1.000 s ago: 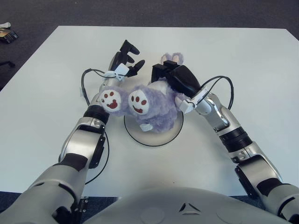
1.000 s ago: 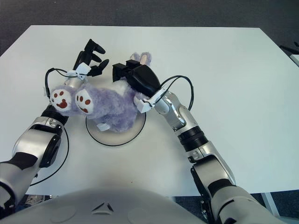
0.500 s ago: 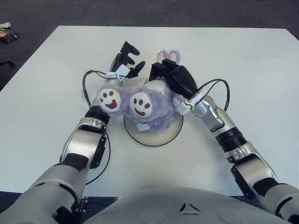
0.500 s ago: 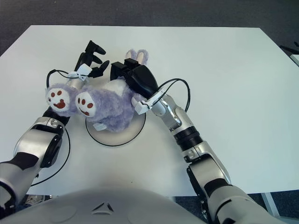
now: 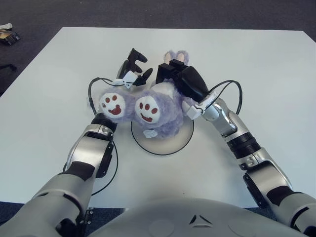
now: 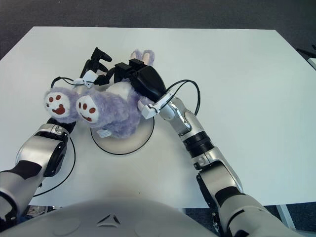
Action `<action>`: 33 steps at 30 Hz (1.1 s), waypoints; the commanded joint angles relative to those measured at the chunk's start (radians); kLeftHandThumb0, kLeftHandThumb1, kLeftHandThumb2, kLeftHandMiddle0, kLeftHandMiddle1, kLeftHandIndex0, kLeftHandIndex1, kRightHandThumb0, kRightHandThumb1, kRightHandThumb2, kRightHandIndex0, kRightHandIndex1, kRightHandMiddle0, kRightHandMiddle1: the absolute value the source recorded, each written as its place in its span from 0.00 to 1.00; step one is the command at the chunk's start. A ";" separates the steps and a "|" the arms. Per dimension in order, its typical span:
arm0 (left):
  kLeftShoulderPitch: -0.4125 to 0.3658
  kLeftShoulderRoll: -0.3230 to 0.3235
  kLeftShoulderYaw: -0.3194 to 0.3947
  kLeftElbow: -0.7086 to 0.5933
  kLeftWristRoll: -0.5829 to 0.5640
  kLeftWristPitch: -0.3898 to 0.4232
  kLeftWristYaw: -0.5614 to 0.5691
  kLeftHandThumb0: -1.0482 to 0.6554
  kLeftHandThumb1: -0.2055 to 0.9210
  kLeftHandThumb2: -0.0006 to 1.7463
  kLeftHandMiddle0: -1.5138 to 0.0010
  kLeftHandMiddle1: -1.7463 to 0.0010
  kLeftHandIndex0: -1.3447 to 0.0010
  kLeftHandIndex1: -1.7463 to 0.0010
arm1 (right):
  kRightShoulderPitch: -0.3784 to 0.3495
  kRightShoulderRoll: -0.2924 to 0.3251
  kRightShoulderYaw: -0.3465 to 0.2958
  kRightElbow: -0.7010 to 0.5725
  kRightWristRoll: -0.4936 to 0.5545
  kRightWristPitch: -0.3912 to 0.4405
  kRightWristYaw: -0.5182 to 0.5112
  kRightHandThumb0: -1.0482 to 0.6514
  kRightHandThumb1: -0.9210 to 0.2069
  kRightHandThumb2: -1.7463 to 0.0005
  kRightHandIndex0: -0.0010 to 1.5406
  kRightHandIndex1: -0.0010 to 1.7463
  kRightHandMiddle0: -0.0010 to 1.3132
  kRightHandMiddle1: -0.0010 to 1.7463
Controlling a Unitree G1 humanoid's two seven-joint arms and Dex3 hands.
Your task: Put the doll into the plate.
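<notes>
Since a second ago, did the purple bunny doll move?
Yes. The doll has shifted a little to the left, while the plate under it stayed put. Both hands flank it.

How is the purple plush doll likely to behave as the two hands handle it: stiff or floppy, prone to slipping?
The doll looks soft and furry, so it probably squashes and sags rather than holding shape. Its feet jut toward the camera beyond the plate, so it may flop or lean once released. The fur likely resists sliding under the right hand; the left hand shows beside it, fingers spread.
</notes>
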 commanded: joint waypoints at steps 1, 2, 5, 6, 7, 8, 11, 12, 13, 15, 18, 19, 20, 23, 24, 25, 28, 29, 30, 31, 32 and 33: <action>-0.030 0.000 0.002 0.018 0.002 -0.022 0.014 0.61 0.78 0.50 0.71 0.05 0.91 0.00 | -0.016 0.013 -0.018 -0.038 0.037 0.016 0.020 0.62 0.66 0.17 0.48 0.94 0.39 1.00; -0.030 0.000 0.002 0.020 0.001 -0.025 0.014 0.61 0.77 0.51 0.71 0.05 0.91 0.00 | -0.013 0.016 -0.019 -0.045 0.048 0.021 0.032 0.62 0.66 0.17 0.48 0.95 0.39 1.00; -0.031 -0.001 0.002 0.026 0.001 -0.033 0.016 0.61 0.76 0.52 0.75 0.03 0.88 0.00 | -0.004 0.023 -0.019 -0.065 0.077 0.035 0.062 0.62 0.66 0.17 0.47 0.95 0.39 1.00; -0.032 -0.001 0.001 0.029 0.002 -0.035 0.018 0.61 0.76 0.52 0.76 0.03 0.86 0.00 | -0.002 0.025 -0.019 -0.069 0.086 0.039 0.071 0.62 0.66 0.17 0.47 0.95 0.39 1.00; -0.033 -0.001 0.001 0.031 0.002 -0.037 0.019 0.61 0.76 0.53 0.78 0.02 0.84 0.00 | 0.000 0.027 -0.019 -0.072 0.092 0.042 0.078 0.62 0.66 0.17 0.47 0.95 0.38 1.00; -0.034 0.000 0.000 0.033 0.005 -0.039 0.022 0.61 0.76 0.53 0.80 0.01 0.83 0.00 | 0.001 0.028 -0.019 -0.075 0.100 0.044 0.086 0.62 0.65 0.17 0.47 0.95 0.38 1.00; -0.036 0.003 -0.005 0.038 0.012 -0.044 0.031 0.61 0.75 0.54 0.81 0.00 0.81 0.00 | 0.007 0.031 -0.020 -0.086 0.114 0.050 0.103 0.62 0.65 0.17 0.47 0.95 0.38 1.00; -0.037 0.004 -0.008 0.039 0.017 -0.045 0.037 0.61 0.74 0.54 0.81 0.00 0.81 0.00 | 0.011 0.030 -0.020 -0.098 0.121 0.054 0.112 0.62 0.65 0.17 0.47 0.95 0.38 1.00; -0.038 0.005 -0.010 0.040 0.021 -0.046 0.041 0.61 0.74 0.54 0.81 0.00 0.81 0.00 | 0.015 0.030 -0.021 -0.107 0.126 0.057 0.119 0.62 0.65 0.17 0.47 0.95 0.38 1.00; -0.038 0.006 -0.015 0.041 0.027 -0.043 0.047 0.61 0.74 0.55 0.81 0.00 0.80 0.00 | 0.021 0.029 -0.022 -0.124 0.132 0.064 0.132 0.62 0.65 0.17 0.47 0.95 0.38 1.00; -0.038 0.005 -0.018 0.040 0.032 -0.042 0.052 0.61 0.78 0.50 0.74 0.05 0.88 0.00 | 0.028 0.029 -0.023 -0.139 0.135 0.070 0.143 0.62 0.64 0.18 0.46 0.95 0.38 1.00; -0.037 0.005 -0.018 0.039 0.034 -0.043 0.053 0.61 0.79 0.49 0.73 0.06 0.89 0.00 | 0.031 0.028 -0.024 -0.145 0.135 0.072 0.146 0.62 0.64 0.18 0.46 0.95 0.38 1.00; -0.037 0.004 -0.018 0.038 0.035 -0.043 0.053 0.61 0.80 0.48 0.73 0.07 0.90 0.00 | 0.032 0.028 -0.024 -0.149 0.135 0.074 0.148 0.62 0.64 0.18 0.46 0.95 0.38 1.00; -0.028 0.003 -0.020 0.011 0.036 -0.032 0.046 0.61 0.84 0.43 0.73 0.09 0.92 0.00 | 0.048 0.027 -0.021 -0.176 0.132 0.083 0.158 0.62 0.64 0.17 0.46 0.96 0.38 1.00; -0.026 0.003 -0.021 0.003 0.035 -0.025 0.041 0.61 0.85 0.42 0.73 0.09 0.93 0.00 | 0.056 0.026 -0.019 -0.186 0.130 0.087 0.163 0.62 0.64 0.17 0.46 0.96 0.38 1.00; -0.025 0.003 -0.021 -0.003 0.035 -0.020 0.037 0.61 0.88 0.39 0.73 0.10 0.94 0.00 | 0.062 0.025 -0.018 -0.195 0.129 0.090 0.167 0.62 0.64 0.17 0.45 0.97 0.38 1.00; -0.023 0.003 -0.020 -0.013 0.030 0.002 0.025 0.61 0.93 0.34 0.74 0.12 0.94 0.00 | 0.083 0.019 -0.016 -0.220 0.121 0.093 0.175 0.62 0.64 0.17 0.45 0.98 0.38 1.00; -0.022 0.002 -0.020 -0.018 0.029 0.008 0.023 0.61 0.95 0.32 0.75 0.12 0.95 0.00 | 0.087 0.017 -0.015 -0.225 0.120 0.093 0.178 0.62 0.64 0.17 0.44 0.98 0.37 1.00; -0.021 0.002 -0.019 -0.022 0.028 0.014 0.021 0.61 0.95 0.32 0.75 0.13 0.95 0.00 | 0.092 0.015 -0.015 -0.231 0.117 0.095 0.182 0.62 0.64 0.17 0.44 0.98 0.37 1.00; -0.020 0.002 -0.019 -0.025 0.028 0.019 0.019 0.61 0.96 0.31 0.75 0.13 0.95 0.00 | 0.096 0.014 -0.014 -0.236 0.115 0.096 0.185 0.62 0.63 0.17 0.44 0.98 0.37 1.00; -0.019 0.002 -0.019 -0.028 0.028 0.023 0.019 0.61 0.97 0.30 0.75 0.13 0.95 0.00 | 0.101 0.012 -0.013 -0.241 0.112 0.097 0.187 0.62 0.63 0.17 0.44 0.98 0.37 1.00; -0.018 0.002 -0.019 -0.030 0.028 0.026 0.018 0.61 0.97 0.30 0.76 0.13 0.95 0.00 | 0.105 0.011 -0.013 -0.245 0.110 0.098 0.189 0.62 0.63 0.18 0.44 0.99 0.37 1.00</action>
